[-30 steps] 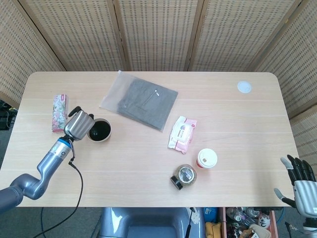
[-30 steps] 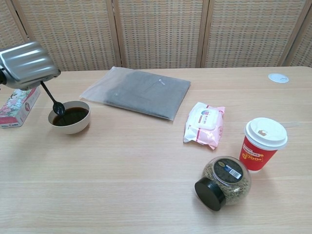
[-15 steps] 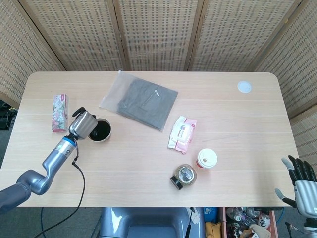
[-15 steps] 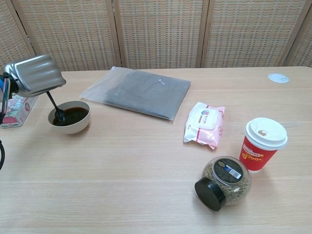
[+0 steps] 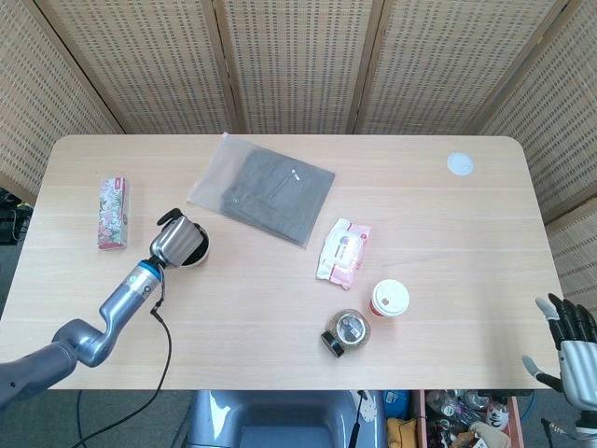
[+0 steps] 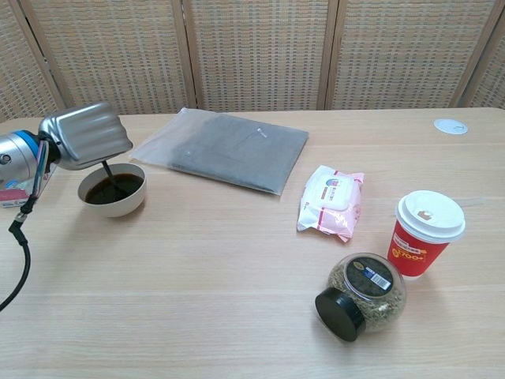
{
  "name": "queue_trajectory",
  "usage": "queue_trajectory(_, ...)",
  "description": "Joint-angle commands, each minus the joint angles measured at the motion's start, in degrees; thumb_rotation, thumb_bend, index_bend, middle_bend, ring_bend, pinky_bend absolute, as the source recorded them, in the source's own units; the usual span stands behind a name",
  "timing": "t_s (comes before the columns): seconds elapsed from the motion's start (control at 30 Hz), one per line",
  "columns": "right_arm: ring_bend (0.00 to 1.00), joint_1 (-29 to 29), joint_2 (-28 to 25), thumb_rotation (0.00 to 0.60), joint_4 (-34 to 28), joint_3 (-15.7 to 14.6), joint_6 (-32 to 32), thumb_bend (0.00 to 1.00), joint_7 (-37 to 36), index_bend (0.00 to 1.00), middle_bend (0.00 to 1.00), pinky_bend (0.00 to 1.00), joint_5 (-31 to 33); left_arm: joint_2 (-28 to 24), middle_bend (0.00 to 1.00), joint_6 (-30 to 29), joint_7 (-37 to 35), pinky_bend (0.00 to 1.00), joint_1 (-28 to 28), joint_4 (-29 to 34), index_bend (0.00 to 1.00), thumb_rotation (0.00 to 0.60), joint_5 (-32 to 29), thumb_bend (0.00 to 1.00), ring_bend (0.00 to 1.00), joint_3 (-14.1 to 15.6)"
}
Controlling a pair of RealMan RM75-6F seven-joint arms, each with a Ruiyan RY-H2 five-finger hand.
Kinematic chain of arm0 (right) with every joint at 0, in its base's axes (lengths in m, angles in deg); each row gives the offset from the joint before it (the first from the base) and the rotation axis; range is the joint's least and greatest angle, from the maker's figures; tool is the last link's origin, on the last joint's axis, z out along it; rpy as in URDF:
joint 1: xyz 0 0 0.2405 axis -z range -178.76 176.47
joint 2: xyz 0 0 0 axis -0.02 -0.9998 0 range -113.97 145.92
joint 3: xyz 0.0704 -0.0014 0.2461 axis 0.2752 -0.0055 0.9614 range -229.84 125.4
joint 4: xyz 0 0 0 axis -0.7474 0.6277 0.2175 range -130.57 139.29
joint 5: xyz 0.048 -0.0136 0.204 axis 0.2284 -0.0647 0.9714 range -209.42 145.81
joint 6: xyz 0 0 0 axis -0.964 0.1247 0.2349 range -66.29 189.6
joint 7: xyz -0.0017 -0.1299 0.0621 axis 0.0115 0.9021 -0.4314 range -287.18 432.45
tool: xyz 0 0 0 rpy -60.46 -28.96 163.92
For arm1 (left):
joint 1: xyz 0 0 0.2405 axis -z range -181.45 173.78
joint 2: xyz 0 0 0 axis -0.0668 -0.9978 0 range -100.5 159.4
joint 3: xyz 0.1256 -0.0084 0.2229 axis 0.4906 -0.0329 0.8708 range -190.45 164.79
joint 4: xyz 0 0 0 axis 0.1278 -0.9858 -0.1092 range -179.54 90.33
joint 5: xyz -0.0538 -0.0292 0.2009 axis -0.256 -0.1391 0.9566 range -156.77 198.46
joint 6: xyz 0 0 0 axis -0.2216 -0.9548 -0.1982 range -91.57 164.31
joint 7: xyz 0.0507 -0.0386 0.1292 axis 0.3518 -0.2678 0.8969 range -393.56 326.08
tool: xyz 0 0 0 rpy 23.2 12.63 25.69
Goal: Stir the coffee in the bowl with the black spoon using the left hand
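Task stage: stirring under way, by my reading; the spoon is already in the coffee, and only more stirring and the withdrawal look to remain
Left hand (image 6: pixel 85 136): over the bowl at the left of the tabletop; clamped on the spoon handle, fingers folded under the metal back of the hand
Black spoon (image 6: pixel 109 175): short stretch of handle visible below the hand, running down into the coffee; its tip is sunk in the liquid and cannot be seen
Bowl (image 6: pixel 112 189): cream, upright, dark coffee inside; near the left edge, just right of a flowered box (image 5: pixel 112 212)
Right hand (image 5: pixel 570 347): off the near right corner of the tabletop; fingers apart, holding nothing
Others: grey cloth in a clear bag (image 6: pixel 223 148) far centre; pink wipes pack (image 6: pixel 333 200); red paper cup (image 6: pixel 424 230); jar lying on its side (image 6: pixel 359 293)
Change from earlier frame: left hand has shifted right, from beside the bowl to directly above it; spoon now stands steeper and deeper in the coffee; bowl has not moved; right hand has sunk slightly lower
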State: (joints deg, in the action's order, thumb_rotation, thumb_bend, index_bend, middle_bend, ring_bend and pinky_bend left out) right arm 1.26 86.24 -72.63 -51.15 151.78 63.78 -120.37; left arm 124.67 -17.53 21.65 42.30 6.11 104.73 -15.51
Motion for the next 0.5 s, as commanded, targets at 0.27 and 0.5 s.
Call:
queue_trajectory(0.27, 0.0, 0.23, -0.13, 0.6, 0.15, 0.02, 0.02, 0.36, -0.24, 0.12, 0.14, 0.01, 0.27, 2.03, 0.9, 1.1, 1.25, 0.71, 1.62, -1.57, 0.64, 0.6, -0.65, 0.4, 0.79, -0.93)
queue_trajectory(0.5, 0.0, 0.55, -0.29, 0.6, 0.11, 0.01, 0.2, 0.36, -0.22, 0.12, 0.14, 0.01, 0.46, 3.03, 0.9, 1.59, 1.18, 0.71, 2.05, -3.64, 0.64, 0.6, -1.46, 0.4, 0.79, -1.36)
